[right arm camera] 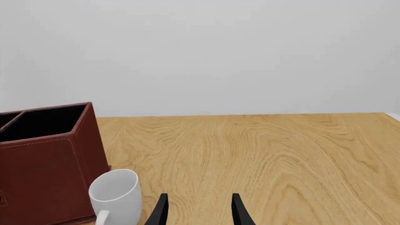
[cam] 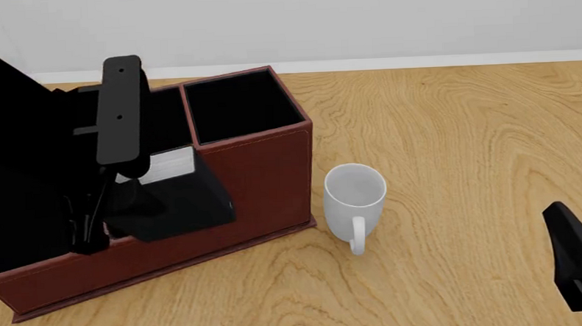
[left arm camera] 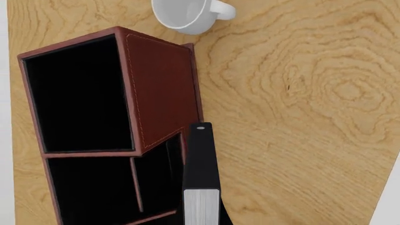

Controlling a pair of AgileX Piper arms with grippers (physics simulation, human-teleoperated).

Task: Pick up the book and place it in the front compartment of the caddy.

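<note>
The reddish-brown caddy (cam: pixel 257 179) stands at the left of the table; the left wrist view shows it from above (left arm camera: pixel 162 84). My left gripper (cam: pixel 124 170) is shut on the book (cam: pixel 180 201) and holds it tilted over the front side of the caddy's middle column. In the left wrist view the gripper (left arm camera: pixel 201 154) and the book's grey page edges (left arm camera: pixel 201 206) hang beside a small black cell, the front compartment (left arm camera: pixel 157 173). I cannot tell whether the book touches the caddy. My right gripper (right arm camera: pixel 196 211) is open and empty, low at the right (cam: pixel 580 268).
A white mug (cam: pixel 354 197) stands upright just right of the caddy's front corner and shows in both wrist views (left arm camera: pixel 187 14) (right arm camera: pixel 115 194). The caddy's wide end cell (left arm camera: pixel 81 93) is nearest the mug. The left arm (cam: pixel 16 167) hides the caddy's left part.
</note>
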